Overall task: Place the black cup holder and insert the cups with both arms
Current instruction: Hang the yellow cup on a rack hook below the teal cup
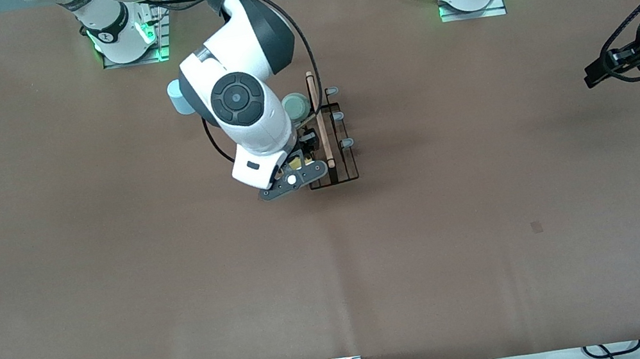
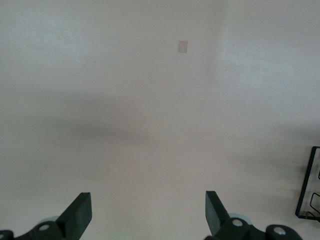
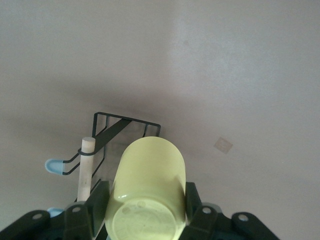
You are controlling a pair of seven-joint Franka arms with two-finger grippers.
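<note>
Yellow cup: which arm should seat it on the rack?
Right. The right gripper is shut on the yellow cup directly beside the black cup holder. The left gripper waits open at its own end of the table.

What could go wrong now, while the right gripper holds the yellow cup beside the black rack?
1. The right gripper is shut on the yellow cup right beside the rack. If it misses a peg, it may push the light wire rack aside.
2. The green cup sits close by the right arm; a careless move might knock it.
3. The left gripper waits open, away from the rack, so nothing steadies it.
</note>
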